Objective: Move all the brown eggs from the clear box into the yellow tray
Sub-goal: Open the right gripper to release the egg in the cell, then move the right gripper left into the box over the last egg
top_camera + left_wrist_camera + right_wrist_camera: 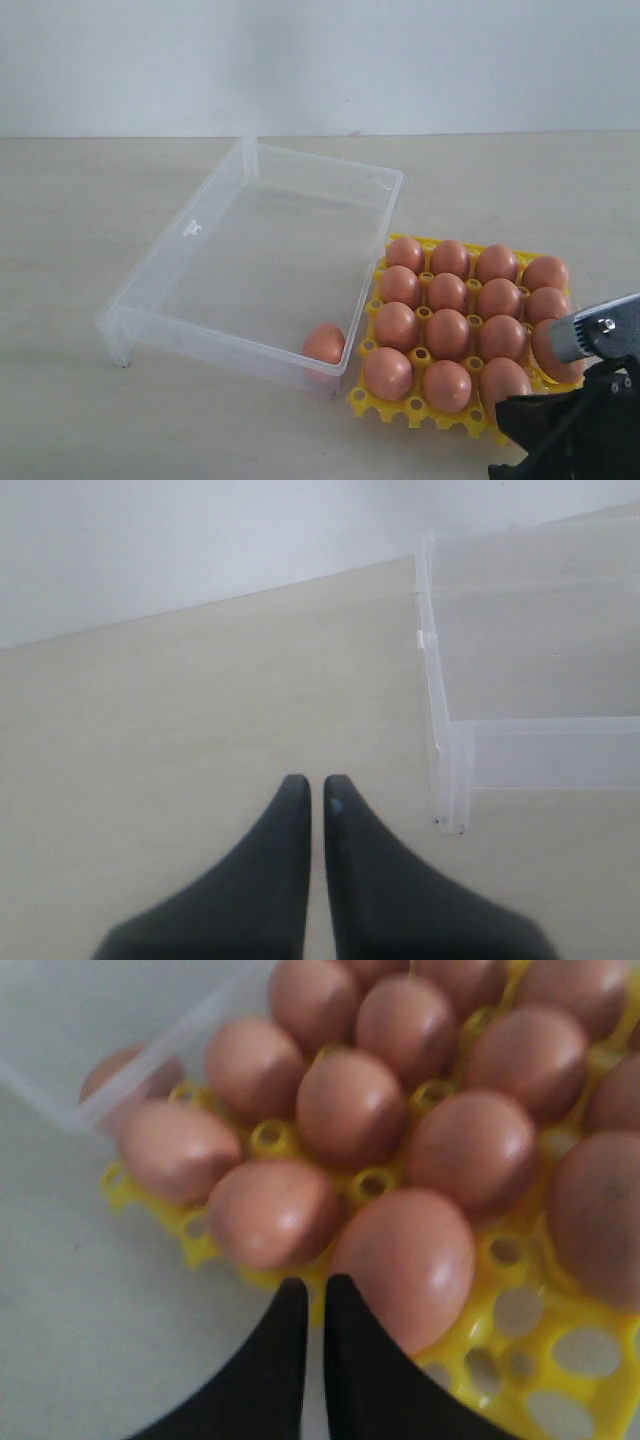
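Being penned in the clear box [178,243] corner nearest the yellow tray [361,398], one brown egg [324,343] is left; left fingers [285,825] and right fingers [284,1332] are closed empty.

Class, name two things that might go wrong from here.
1. The shut right gripper sits close beside a brown egg at the edge of the yellow plastic tray; swinging away may knock it.
2. The last brown egg lies in a corner of the clear plastic box, so jaws may hit the wall or roll it.

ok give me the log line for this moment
left gripper: shut, empty | right gripper: shut, empty, at yellow tray | clear box: holds one brown egg
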Controlling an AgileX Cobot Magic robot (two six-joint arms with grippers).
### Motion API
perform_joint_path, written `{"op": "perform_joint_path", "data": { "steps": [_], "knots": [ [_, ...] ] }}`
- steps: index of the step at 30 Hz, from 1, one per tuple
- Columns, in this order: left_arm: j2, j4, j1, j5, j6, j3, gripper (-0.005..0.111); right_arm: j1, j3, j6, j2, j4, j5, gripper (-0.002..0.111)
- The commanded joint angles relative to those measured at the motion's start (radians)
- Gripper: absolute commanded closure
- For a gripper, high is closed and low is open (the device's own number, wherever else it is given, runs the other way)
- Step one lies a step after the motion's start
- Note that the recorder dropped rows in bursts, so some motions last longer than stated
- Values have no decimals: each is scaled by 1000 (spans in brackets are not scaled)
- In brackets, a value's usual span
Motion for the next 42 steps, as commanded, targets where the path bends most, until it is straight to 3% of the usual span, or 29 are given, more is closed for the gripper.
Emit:
{"op": "perform_joint_path", "data": {
  "steps": [1, 10, 20, 42],
  "knots": [
    [-4, 0, 4, -4, -11, 4, 103, -3, -38, -7, -8, -24, 138, 108],
    [-4, 0, 4, -4, -11, 4, 103, -3, -38, -201, 33, -24, 11, 108],
    [-4, 0, 4, -4, -11, 4, 103, -3, -38, -203, 123, -24, 30, 108],
    [-4, 0, 4, -4, -11, 4, 103, -3, -38, -275, 314, 84, -138, 108]
  ]
}}
